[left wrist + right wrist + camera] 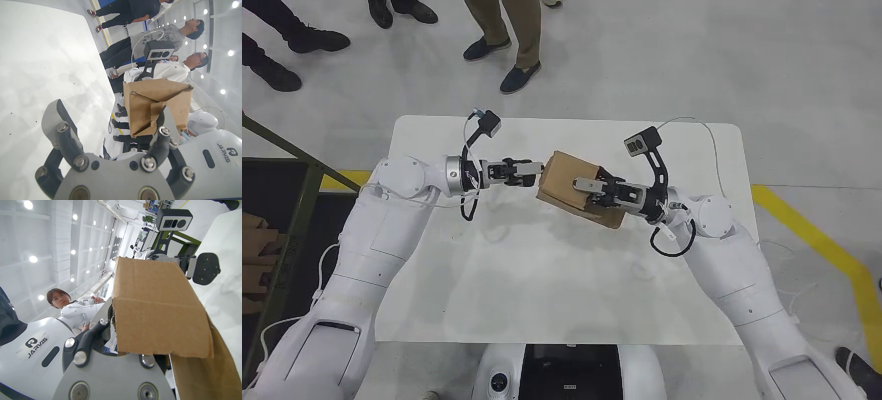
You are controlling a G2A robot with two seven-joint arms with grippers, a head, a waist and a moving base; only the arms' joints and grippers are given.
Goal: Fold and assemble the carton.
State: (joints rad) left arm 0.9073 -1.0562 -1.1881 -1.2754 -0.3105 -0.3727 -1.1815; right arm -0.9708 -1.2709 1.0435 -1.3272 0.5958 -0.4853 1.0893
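Carton (567,180) gripped at rim by right fingers (102,313) over table (542,290), left fingers (62,121) spread.

The carton (564,172) is flanked by the left gripper (536,172) and right gripper (584,186); open table (542,290) lies nearer the robot.

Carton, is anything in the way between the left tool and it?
Nothing visible stands in the way. The open left tool sits close beside one end of the carton, with no other object between them. The right tool grips the carton from the opposite side.
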